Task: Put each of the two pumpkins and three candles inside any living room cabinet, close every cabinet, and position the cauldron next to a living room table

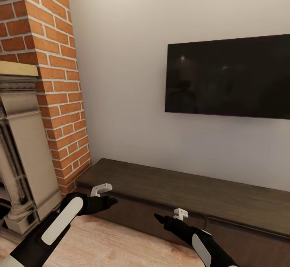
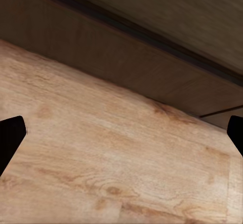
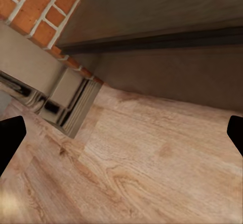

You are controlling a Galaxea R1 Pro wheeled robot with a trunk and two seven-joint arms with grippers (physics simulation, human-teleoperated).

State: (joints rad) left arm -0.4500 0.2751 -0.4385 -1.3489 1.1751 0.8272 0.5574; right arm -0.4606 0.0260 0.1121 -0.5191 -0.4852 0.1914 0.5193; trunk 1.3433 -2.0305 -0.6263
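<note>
Left tool: your left tool (image 1: 108,201) hangs well above the wooden floor (image 2: 116,168), short of the cabinet's near end; in its wrist view the two finger tips sit far out at opposite edges, so it is spread wide and holds nothing.
Right tool: your right tool (image 1: 160,219) is likewise spread wide and empty, pointing down at the floor in front of the cabinet, from well above.
Cabinet: the long dark-brown TV unit (image 1: 193,190) lies straight ahead of both tools, under the wall-mounted television (image 1: 229,77). Every front you can see sits flush, so it looks closed.
Where to take hold: the fronts are flat with no handle. Ahead of your right tool a dark seam (image 3: 167,40) runs under the top slab, and ahead of your left tool there is a line between two fronts (image 2: 217,113). I judge that top edge or seam to be your only purchase: hook a finger tip behind it and pull straight towards you.
How it will handle: stiff wood, not fragile, but smooth. Expect the tip to slip off if you pull at an angle, and expect the front to slide rather than swing.
Beside your left tool: the brick chimney (image 1: 52,77) and stone fireplace surround (image 1: 24,146) stand close; mind your elbow there.
Pumpkins, candles, cauldron: I cannot place them from here.
</note>
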